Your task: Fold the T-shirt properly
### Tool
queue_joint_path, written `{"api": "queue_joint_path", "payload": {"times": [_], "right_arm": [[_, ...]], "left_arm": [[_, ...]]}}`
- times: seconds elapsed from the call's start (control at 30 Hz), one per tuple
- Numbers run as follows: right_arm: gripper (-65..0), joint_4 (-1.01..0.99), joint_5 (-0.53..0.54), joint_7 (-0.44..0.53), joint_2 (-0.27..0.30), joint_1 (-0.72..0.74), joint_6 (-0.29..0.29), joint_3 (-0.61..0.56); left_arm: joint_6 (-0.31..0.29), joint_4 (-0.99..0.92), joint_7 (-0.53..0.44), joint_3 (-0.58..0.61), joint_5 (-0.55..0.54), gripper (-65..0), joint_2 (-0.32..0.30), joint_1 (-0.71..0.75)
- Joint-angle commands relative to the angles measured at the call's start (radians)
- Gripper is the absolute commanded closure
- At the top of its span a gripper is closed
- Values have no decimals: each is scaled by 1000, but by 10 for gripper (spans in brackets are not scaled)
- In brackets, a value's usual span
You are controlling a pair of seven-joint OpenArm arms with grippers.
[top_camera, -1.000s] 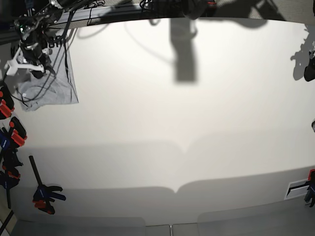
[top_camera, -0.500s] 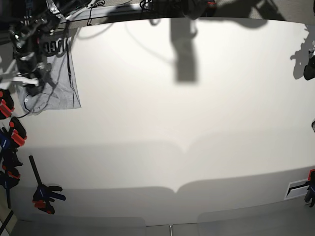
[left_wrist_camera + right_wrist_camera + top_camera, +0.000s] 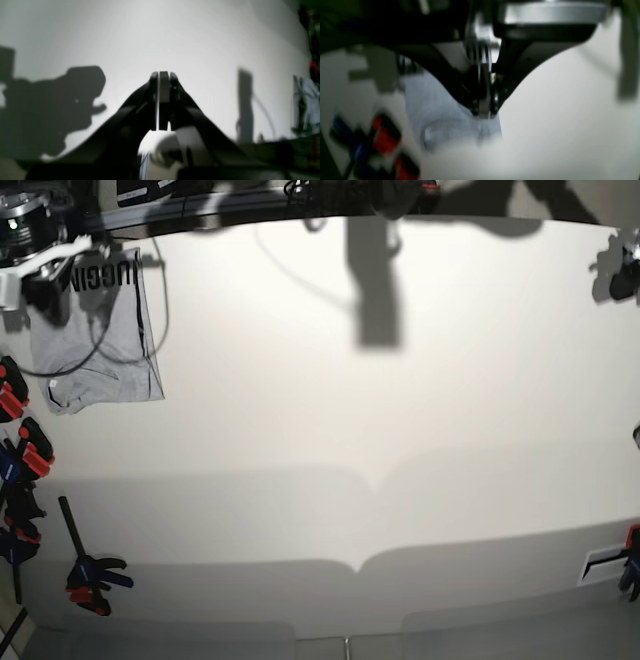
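The T-shirt lies folded into a small grey rectangle at the table's far left, with black lettering showing on its back part. It also shows in the right wrist view as blurred grey cloth, and at the far right edge of the left wrist view. My right gripper is shut, its tips hovering over the shirt's edge with nothing seen between them. My right arm stands at the back left corner. My left gripper is shut and empty above bare table, far from the shirt.
Several red, blue and black clamps line the table's left edge, with another near the front left and blurred ones in the right wrist view. The left arm sits at the far right edge. Cables trail over the shirt.
My right arm has lifted off the shirt and drawn back toward the back left corner, uncovering the lettering. The shirt stays folded in place. The left arm has shifted slightly.
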Motion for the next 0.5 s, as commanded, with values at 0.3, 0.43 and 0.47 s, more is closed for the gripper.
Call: {"api": "queue_joint_path", "payload": {"times": [0.3,0.43,0.47], "right_arm": [[0,14,191,-118,141,-450,0,9],[0,14,188,-116,146,-569,20,-5],[0,14,185,-114,146,-591,32,-21]], "left_arm": [[-9,20,155,-10,-78,0,37,327],[-9,20,156,-6,-78,0,37,484],[-9,20,156,-5,-78,0,37,526]]}}
